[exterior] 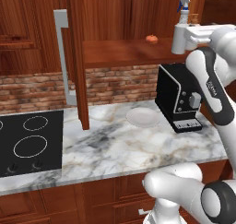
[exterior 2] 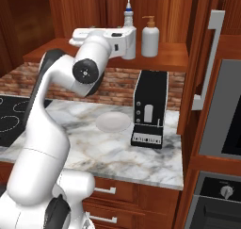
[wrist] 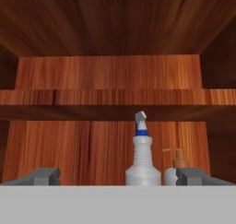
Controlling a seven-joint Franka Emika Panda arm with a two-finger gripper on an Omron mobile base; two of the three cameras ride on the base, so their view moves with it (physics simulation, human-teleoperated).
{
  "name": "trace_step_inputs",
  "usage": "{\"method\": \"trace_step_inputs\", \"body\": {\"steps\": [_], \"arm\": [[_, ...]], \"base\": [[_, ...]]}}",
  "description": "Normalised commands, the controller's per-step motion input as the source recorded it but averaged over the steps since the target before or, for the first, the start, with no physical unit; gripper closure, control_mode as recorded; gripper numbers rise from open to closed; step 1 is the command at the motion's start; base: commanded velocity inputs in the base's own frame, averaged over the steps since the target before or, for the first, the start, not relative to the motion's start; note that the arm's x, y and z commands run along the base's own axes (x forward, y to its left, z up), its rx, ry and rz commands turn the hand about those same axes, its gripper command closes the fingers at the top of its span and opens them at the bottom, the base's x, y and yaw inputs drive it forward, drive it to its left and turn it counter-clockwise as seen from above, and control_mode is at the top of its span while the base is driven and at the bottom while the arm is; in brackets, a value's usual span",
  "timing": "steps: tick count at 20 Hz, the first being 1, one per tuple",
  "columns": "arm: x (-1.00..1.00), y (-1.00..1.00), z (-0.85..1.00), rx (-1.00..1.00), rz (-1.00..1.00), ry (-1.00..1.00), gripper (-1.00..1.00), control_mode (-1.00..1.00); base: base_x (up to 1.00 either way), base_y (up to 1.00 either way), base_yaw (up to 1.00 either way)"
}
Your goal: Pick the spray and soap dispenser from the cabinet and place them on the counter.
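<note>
The gripper (wrist: 115,177) is nearest in the hand view, its two dark fingertips (wrist: 44,176) spread wide with nothing between them. Just beyond, the spray (wrist: 142,159) stands upright on the floor of the open cabinet (exterior 2: 174,56), in line with the gap between the tips. The soap dispenser (exterior 2: 150,37) stands just beside it, also upright. A small orange fruit (exterior: 151,38) sits further along the same cabinet floor. Below, on the counter (exterior: 115,147), lie a white plate (exterior: 143,116) and a black coffee machine (exterior: 177,97), with the cooktop (exterior: 30,142) well apart.
</note>
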Motion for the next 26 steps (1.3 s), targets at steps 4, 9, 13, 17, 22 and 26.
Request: {"method": "trace_step_inputs", "body": {"steps": [4,9,13,17,22,26], "arm": [[0.23,-0.08,0.0,0.0,-0.01,0.0,-1.0,-1.0],[0.23,-0.05,0.0,0.0,-0.01,0.0,-1.0,-1.0],[0.27,-0.01,0.0,0.0,-0.01,0.01,-1.0,-1.0],[0.27,-0.02,0.0,0.0,-0.01,0.0,-1.0,-1.0],[0.24,-0.09,0.0,0.0,-0.01,0.0,-1.0,-1.0],[0.26,-0.1,0.0,0.0,-0.01,0.0,-1.0,-1.0]], "base": [[0.0,0.0,0.0],[0.0,0.0,0.0],[0.0,0.0,0.0],[0.0,0.0,0.0],[0.0,0.0,0.0],[0.0,0.0,0.0]]}}
